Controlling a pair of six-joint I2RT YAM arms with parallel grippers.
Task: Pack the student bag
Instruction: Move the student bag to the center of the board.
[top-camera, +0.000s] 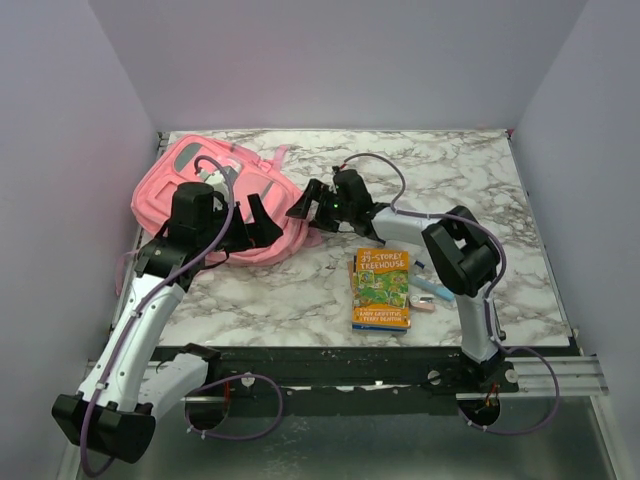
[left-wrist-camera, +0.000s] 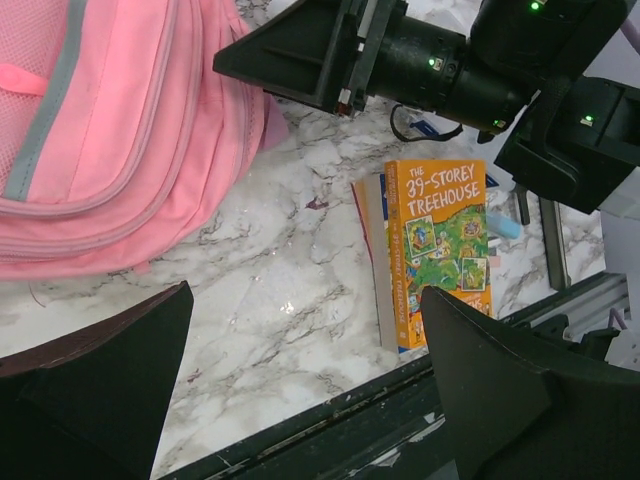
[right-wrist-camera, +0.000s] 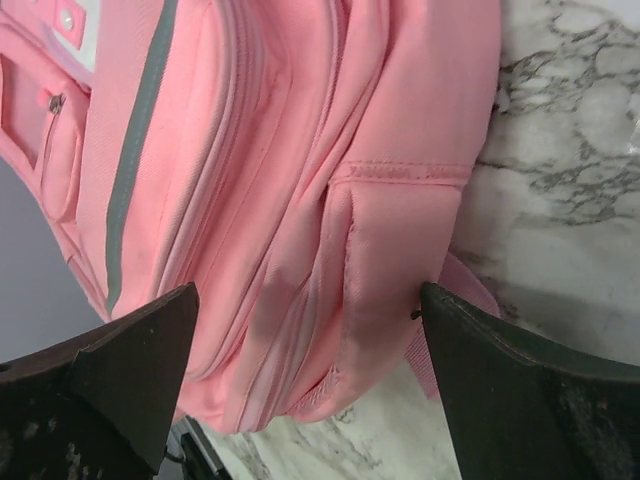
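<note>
The left gripper (left-wrist-camera: 305, 295) was open, its fingers (left-wrist-camera: 110, 380) wide apart and holding nothing. It hung over bare marble just beside the near edge of the bag (left-wrist-camera: 120, 150). The right gripper (right-wrist-camera: 307, 290) was open as well, its fingers (right-wrist-camera: 120, 370) spread to either side of the bag's side pocket. Whether they touched the fabric could not be told. From above, the two grippers sat near each other, both at the bag's right-hand side.

The bag (top-camera: 165, 190) lay flat at the far left of the table (top-camera: 450, 180), its grey-trimmed pockets turned up and the left arm crossing over part of it.

Well apart from the bag, near the front edge, an orange book (top-camera: 381, 290) lay face up on a second book (left-wrist-camera: 372, 250), whose edge showed along its left side. A small blue thing (top-camera: 432, 286) lay just right of the books, partly hidden by the right arm.
</note>
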